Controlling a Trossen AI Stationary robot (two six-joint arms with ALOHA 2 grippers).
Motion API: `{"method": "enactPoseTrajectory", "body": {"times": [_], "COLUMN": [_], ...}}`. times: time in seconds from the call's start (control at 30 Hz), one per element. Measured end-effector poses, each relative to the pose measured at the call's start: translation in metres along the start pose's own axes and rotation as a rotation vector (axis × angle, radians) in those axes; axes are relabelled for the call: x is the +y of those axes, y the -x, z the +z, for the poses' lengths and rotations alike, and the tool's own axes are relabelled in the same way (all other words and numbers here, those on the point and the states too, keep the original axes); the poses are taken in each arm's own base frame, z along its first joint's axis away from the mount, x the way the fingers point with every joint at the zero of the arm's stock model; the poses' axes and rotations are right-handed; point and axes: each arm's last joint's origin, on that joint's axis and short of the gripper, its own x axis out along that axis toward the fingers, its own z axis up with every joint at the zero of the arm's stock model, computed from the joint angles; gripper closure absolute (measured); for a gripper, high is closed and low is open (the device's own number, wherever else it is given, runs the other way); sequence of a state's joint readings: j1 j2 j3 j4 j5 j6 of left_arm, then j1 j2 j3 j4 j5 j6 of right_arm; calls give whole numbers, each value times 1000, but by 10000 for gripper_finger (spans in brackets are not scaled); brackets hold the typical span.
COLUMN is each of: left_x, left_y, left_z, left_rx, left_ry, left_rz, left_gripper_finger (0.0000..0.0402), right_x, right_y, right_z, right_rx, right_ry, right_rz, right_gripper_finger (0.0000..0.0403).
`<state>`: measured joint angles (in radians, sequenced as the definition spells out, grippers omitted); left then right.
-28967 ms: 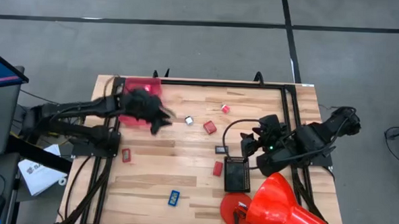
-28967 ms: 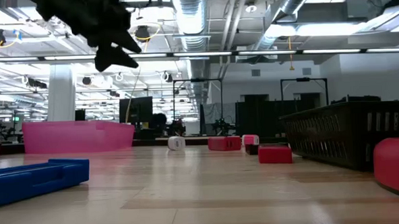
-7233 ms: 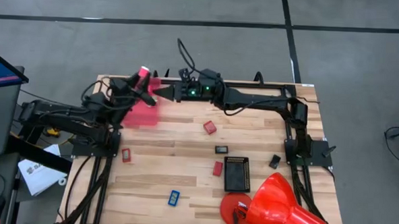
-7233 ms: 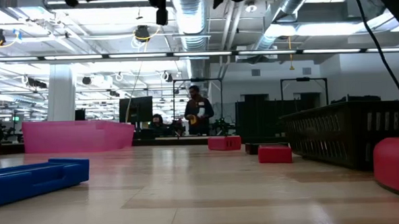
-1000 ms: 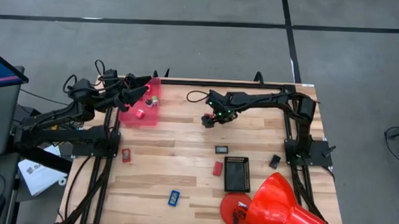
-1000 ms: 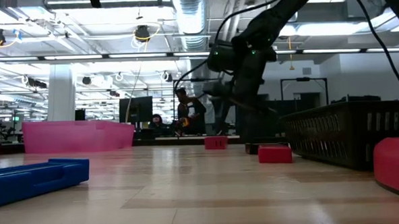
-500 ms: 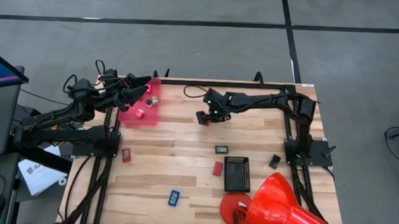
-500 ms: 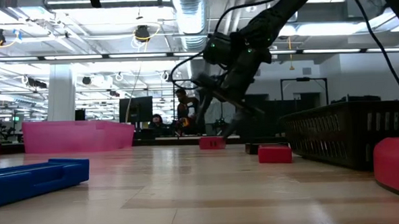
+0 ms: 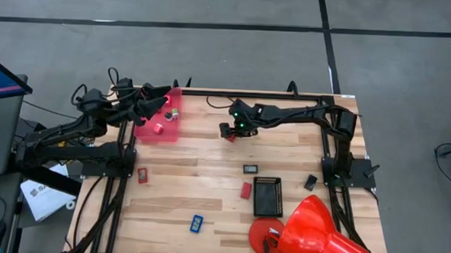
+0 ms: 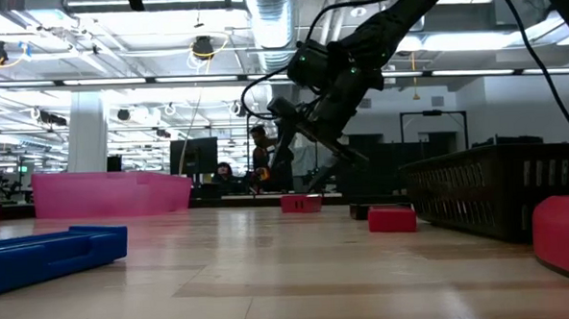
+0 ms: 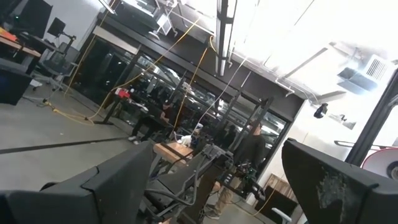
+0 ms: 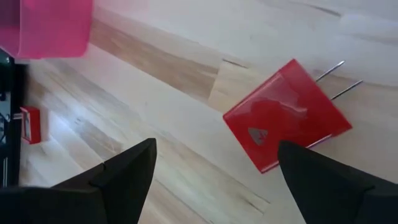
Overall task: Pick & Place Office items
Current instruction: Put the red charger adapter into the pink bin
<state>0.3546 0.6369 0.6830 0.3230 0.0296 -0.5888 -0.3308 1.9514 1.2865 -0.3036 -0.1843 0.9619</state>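
The office items lie scattered on the wooden table. One is a red block with two metal prongs [image 12: 286, 115], flat on the boards toward the far edge [image 10: 301, 204]. My right gripper [image 9: 227, 131] hangs open just above it, tilted. In the right wrist view [image 12: 216, 144] the block lies ahead of the right finger, whose tip overlaps it. My left gripper [image 9: 156, 100] waits open above the far edge of the pink bin [image 9: 161, 117]. Its wrist view [image 11: 217, 149] looks out into the room. Several small pieces [image 9: 157, 127] lie in the bin.
Near the middle lie a small black piece [image 9: 249, 169], a red block [image 9: 245, 190] and the black tray [image 9: 268, 195]. Another red block [image 9: 142, 175] lies at the left, a blue piece [image 9: 196, 223] near the front. The big red cone [image 9: 312, 233] fills the near right corner.
My right gripper has shifted a little toward the table's left edge. It has come down over the red pronged block at a slant, its fingers now lower over the boards. The left arm has risen and is now still.
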Motion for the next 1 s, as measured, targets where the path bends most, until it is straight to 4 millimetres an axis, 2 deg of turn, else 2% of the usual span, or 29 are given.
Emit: {"method": "enactPoseTrajectory", "body": {"times": [0.3,0.83,1.0], "left_x": [0,0,0], "left_y": [0,0,0], "left_z": [0,0,0], "left_rx": [0,0,0], "left_ry": [17,22,28], "left_rz": [0,0,-1], "left_gripper_finger": [56,56,56], "right_x": [-7,-1,-6], "right_y": [1,1,-1], "right_z": [-2,3,-1], "right_rx": [32,-21,-6], "right_ry": [2,-23,-24], "right_rz": [-64,-6,-69], "right_gripper_finger": [76,76,76]}}
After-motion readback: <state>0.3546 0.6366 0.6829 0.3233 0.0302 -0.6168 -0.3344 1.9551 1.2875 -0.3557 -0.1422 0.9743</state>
